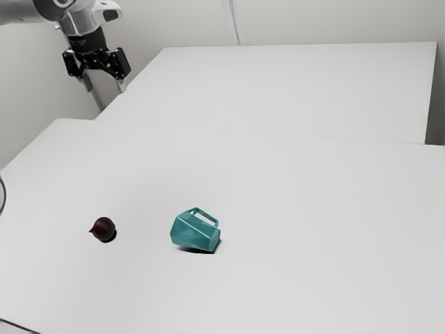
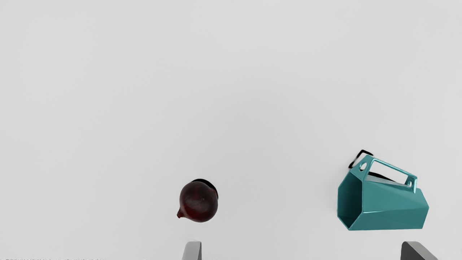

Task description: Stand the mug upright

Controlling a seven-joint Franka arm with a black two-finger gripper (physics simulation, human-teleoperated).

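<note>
The mug [image 1: 195,232] lies on its side on the white surface [image 1: 313,243], with a dark shadow under it. It is teal, with flat, faceted sides. Its open mouth faces toward a dark red bulb [image 1: 104,228], and its closed base points the other way, toward the exterior view's right. The handle [image 1: 204,214] sticks out from the side of the body, and in the wrist view a thin black shadow of it falls on the surface just beside the rim. The bulb is round, with a short pointed tip that is turned away from the mug; the two lie apart, the bulb nearer the exterior view's left. The fingers [image 1: 122,85] are at the exterior view's upper left, well apart from both things, at the end of the arm [image 1: 83,19]. They are released, standing wide apart. In the wrist view the fingers [image 2: 193,251] point down toward the surface, with the bulb beyond the tip of one and the mug beyond the tip of the other. A dark cable [image 1: 17,325] crosses the lower left corner of the exterior view, and a pale wall [image 1: 334,21] rises at the back.
</note>
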